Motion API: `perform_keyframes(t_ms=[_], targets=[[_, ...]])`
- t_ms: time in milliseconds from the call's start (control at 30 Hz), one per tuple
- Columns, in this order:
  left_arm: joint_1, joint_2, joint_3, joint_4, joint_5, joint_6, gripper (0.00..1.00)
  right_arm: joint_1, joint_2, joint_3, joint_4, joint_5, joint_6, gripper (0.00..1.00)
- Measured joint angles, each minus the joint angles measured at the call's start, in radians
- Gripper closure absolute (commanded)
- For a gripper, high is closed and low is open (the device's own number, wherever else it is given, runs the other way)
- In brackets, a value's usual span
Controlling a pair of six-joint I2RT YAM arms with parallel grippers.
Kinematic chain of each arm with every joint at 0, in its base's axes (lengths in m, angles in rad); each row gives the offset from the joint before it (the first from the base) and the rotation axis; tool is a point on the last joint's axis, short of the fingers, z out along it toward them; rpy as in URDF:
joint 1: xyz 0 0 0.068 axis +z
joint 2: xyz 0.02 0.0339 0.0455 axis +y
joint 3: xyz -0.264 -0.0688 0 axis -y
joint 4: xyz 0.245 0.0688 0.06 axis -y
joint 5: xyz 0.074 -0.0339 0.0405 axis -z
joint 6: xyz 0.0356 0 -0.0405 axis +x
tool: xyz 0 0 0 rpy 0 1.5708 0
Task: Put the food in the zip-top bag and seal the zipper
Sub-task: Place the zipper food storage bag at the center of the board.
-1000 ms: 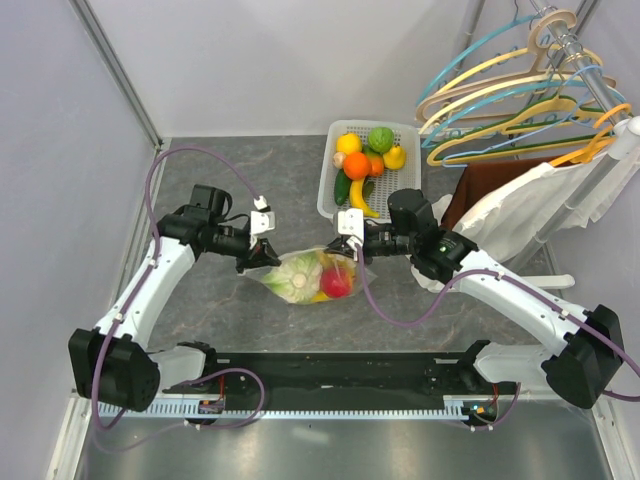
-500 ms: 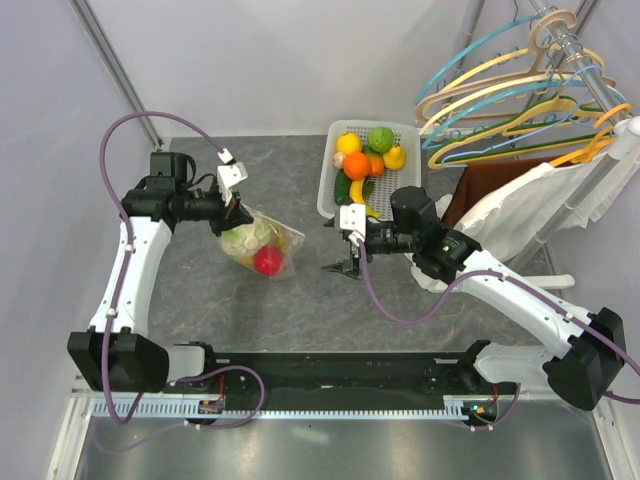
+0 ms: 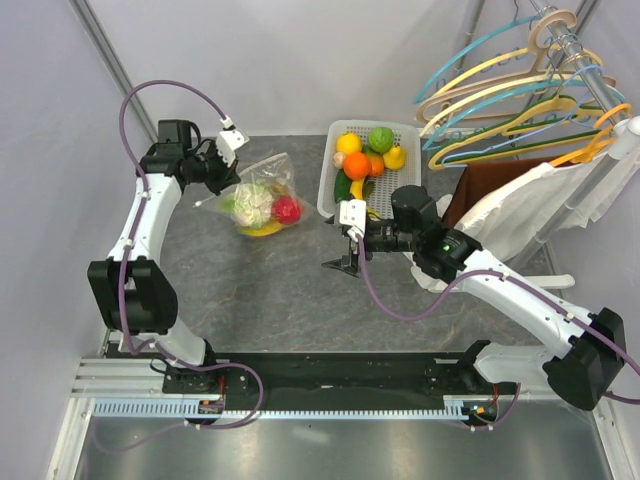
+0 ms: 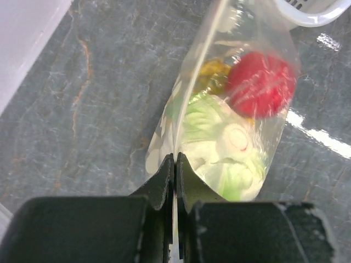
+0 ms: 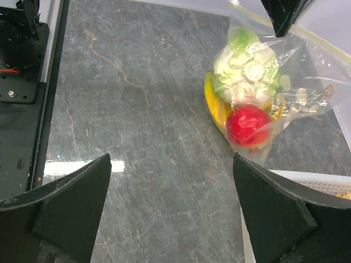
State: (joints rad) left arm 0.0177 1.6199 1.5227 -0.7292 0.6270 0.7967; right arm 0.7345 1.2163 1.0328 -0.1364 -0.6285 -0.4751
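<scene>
white links [image 3: 138, 225] | black joints [image 3: 410, 210] | purple cables [image 3: 160, 84] | black end effector fingers [image 4: 162, 181]

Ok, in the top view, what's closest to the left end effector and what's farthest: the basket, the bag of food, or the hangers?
1. The zip-top bag, pinched in the left end effector, back left.
2. The white basket, middle back.
3. The hangers, far right corner.

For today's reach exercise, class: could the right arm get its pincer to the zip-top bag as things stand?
Probably yes. The right pincer is open, only table lies between it and the zip-top bag, and the left pincer grips just the bag's edge.
</scene>
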Motion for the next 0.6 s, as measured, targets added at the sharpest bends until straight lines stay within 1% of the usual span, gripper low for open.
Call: perform_keyframes(t_ms=[100, 167, 267, 400, 533, 600], targets=[[-0.005, -0.009, -0.02, 0.035, -0.009, 0.035, 0.98, 0.0, 0.0, 0.0, 0.0, 0.003, 0.003, 0.02], [-0.019, -0.047, -0.093, 0.077, -0.025, 0.066, 0.98, 0.0, 0.0, 0.0, 0.0, 0.006, 0.004, 0.02], [-0.046, -0.113, -0.192, 0.088, -0.034, 0.093, 0.98, -0.001, 0.0, 0.0, 0.0, 0.006, 0.008, 0.02], [-0.082, -0.224, -0.307, 0.073, -0.033, 0.124, 0.98, -0.002, 0.0, 0.0, 0.0, 0.011, 0.011, 0.02], [-0.122, -0.386, -0.433, 0.0, -0.02, 0.149, 0.98, -0.005, -0.005, 0.0, -0.003, 0.022, 0.012, 0.02], [-0.15, -0.464, -0.494, -0.043, -0.018, 0.151, 0.87, -0.005, -0.011, 0.0, -0.007, 0.024, 0.012, 0.02]])
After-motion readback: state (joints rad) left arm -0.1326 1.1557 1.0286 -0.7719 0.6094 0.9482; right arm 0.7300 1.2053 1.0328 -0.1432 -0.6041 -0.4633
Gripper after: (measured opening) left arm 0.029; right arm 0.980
